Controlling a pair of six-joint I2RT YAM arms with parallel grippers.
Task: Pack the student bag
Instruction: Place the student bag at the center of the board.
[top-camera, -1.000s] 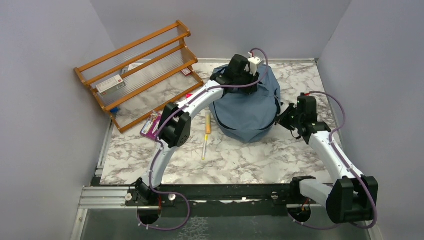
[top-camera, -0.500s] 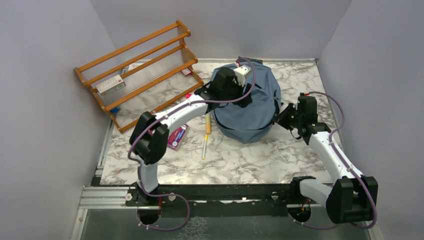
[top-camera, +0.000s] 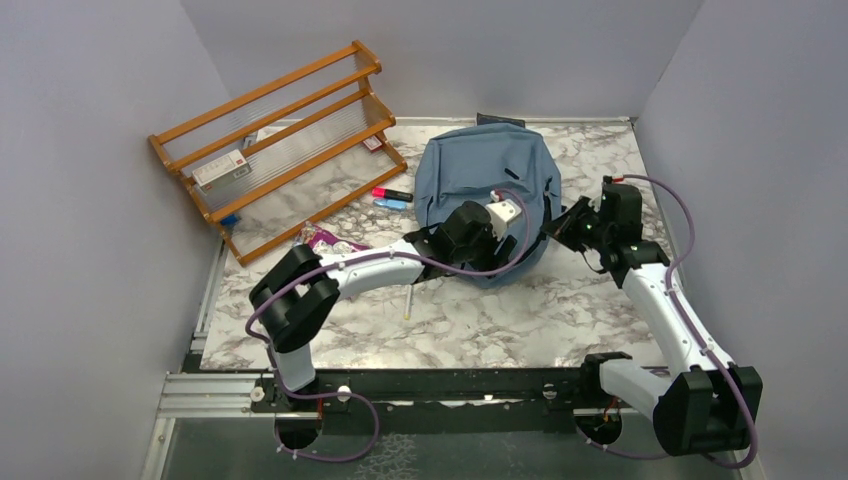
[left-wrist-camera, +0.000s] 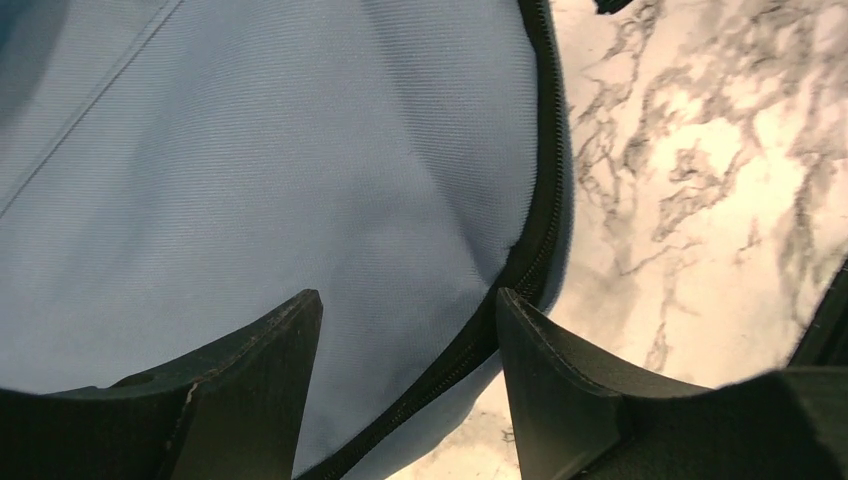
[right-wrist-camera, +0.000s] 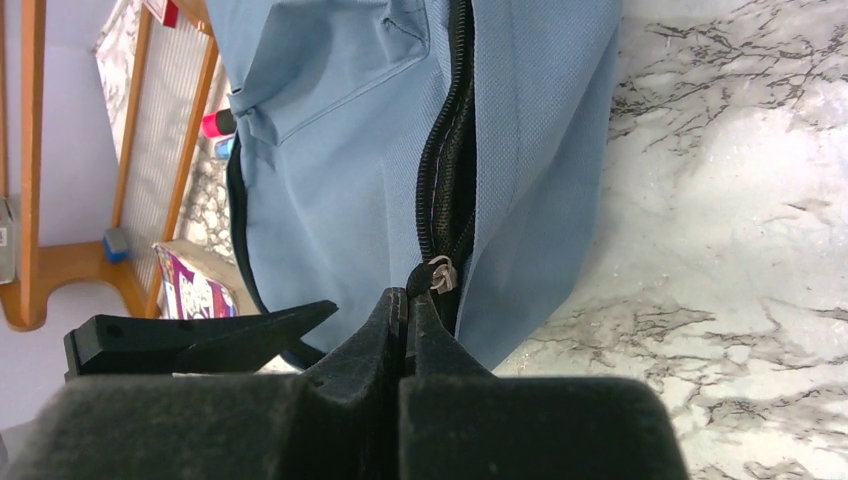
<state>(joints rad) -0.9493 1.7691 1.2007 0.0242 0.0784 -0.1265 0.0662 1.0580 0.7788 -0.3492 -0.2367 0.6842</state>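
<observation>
The left arm has swung back from the far end of the student bag (top-camera: 470, 170) to its near rim; the bag itself now lies flatter and in about the same place as before. It sits at table centre, right of the wooden rack (top-camera: 270, 140); its long axis runs roughly 12 to 6 o'clock, a dark strap end pointing to 12. The left gripper (left-wrist-camera: 405, 300) is spread wide over the near rim, fabric and zipper between its fingers, nothing held; the right gripper (right-wrist-camera: 405, 305), at the bag's 3 o'clock side, is pinched tight on the zipper pull (right-wrist-camera: 418, 284) beneath the silver slider (right-wrist-camera: 440, 273). Opening the zip seems the step in hand; next, probably, the left clamps the fabric while the right draws the slider along.
</observation>
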